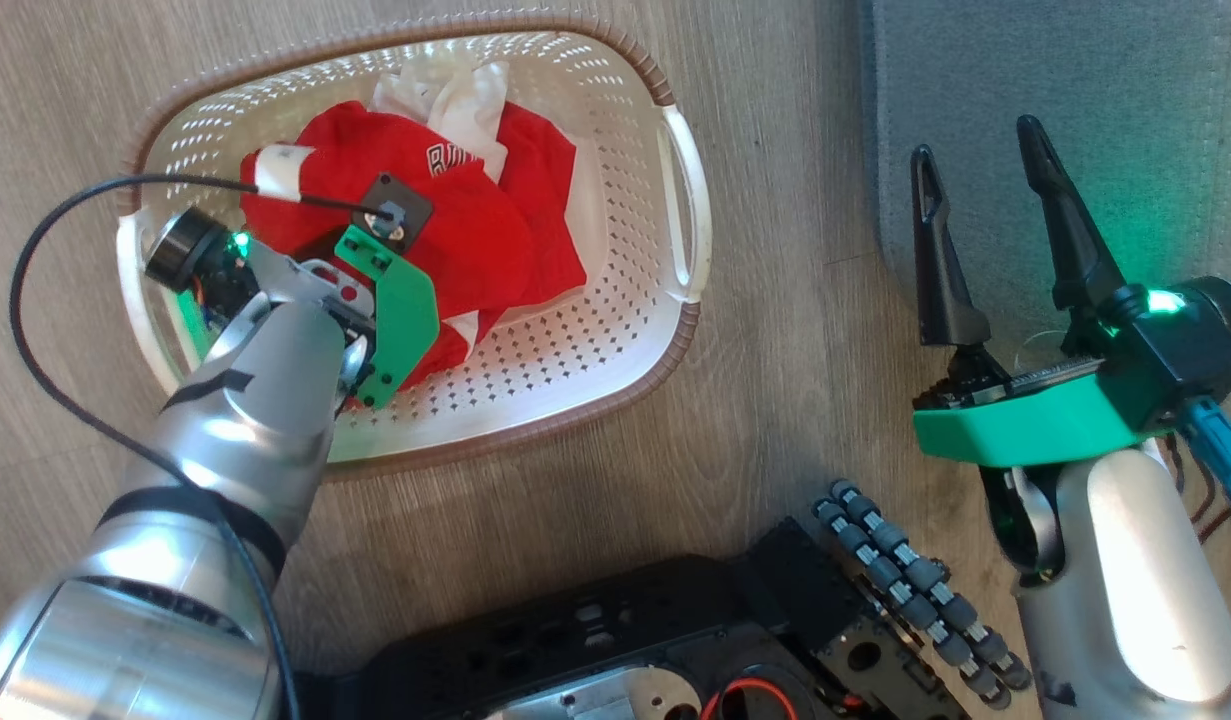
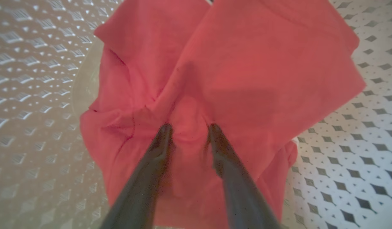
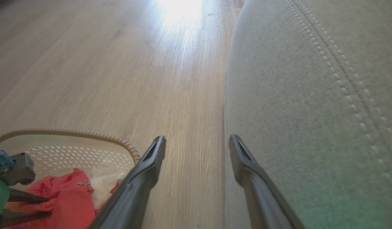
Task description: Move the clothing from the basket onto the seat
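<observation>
The basket point(image 1: 680, 330) stands on the floor at the left, with the clothing heaped inside. A red shirt point(image 1: 485, 240) with lettering lies on top, and a white cloth point(image 1: 455, 95) sits at the far end. My left wrist point(image 1: 385, 300) reaches down into the heap and hides the fingers below it. In the left wrist view my left gripper point(image 2: 190, 127) presses into the red shirt point(image 2: 246, 79), with a puckered fold pinched between the tips. My right gripper point(image 1: 975, 140) stands open and holds nothing, beside the seat point(image 1: 1075, 80), whose grey side point(image 3: 310, 95) is close by.
Wooden floor point(image 1: 775, 400) runs between the basket and the seat. My black base point(image 1: 625, 640) and a roller wheel point(image 1: 905, 590) lie along the bottom edge. A black cable point(image 1: 35, 300) loops over the basket's left rim. The basket rim point(image 3: 71, 132) shows in the right wrist view.
</observation>
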Controlling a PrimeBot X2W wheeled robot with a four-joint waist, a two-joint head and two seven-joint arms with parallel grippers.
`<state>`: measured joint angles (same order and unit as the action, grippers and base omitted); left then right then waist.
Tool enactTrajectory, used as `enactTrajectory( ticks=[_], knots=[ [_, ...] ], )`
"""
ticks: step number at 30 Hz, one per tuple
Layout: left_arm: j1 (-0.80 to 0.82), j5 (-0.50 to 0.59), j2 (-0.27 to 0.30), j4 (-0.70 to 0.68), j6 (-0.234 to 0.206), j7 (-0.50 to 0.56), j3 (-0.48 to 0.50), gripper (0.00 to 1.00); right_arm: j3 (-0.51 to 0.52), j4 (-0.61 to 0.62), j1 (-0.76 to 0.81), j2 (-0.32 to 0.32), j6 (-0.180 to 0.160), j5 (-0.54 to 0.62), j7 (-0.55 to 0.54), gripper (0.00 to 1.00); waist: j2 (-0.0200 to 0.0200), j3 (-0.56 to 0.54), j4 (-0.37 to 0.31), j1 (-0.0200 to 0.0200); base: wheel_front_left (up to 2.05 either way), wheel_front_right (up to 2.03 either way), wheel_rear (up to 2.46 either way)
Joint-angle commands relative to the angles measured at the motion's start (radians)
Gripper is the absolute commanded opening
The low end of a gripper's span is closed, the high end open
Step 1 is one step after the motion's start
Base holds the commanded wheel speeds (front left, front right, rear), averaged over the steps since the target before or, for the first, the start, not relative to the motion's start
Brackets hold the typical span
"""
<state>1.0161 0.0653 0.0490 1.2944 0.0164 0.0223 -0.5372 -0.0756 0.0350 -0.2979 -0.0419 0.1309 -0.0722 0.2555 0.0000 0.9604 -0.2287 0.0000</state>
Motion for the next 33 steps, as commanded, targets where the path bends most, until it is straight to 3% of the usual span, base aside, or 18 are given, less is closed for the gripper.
enactTrajectory(
  ticks=[1,12,26,33],
  knots=[
    [-0.010,-0.010,0.026,-0.004,0.002,0.001,0.014,0.00,-0.022,0.027,0.036,-0.008,0.000,-0.009,0.006,1.00,0.0000,0.001,0.001,0.0000,0.00,0.00,0.00],
    [-0.030,-0.050,0.018,-0.004,0.021,-0.041,0.014,0.00,-0.029,0.005,-0.010,-0.008,0.000,-0.008,0.006,1.00,0.0000,-0.035,0.010,0.0000,0.00,0.00,0.00],
    [-0.194,-0.185,0.002,-0.047,0.036,-0.201,0.002,0.00,-0.016,-0.127,-0.031,-0.008,0.000,0.009,0.006,1.00,0.0000,-0.348,0.080,0.0000,0.00,0.00,0.00],
    [-0.278,-0.300,0.001,-0.133,0.013,-0.270,-0.031,0.00,-0.021,-0.196,-0.013,-0.008,0.000,0.026,0.006,1.00,0.0000,-0.515,0.127,0.0000,0.00,0.00,0.00]
  ],
)
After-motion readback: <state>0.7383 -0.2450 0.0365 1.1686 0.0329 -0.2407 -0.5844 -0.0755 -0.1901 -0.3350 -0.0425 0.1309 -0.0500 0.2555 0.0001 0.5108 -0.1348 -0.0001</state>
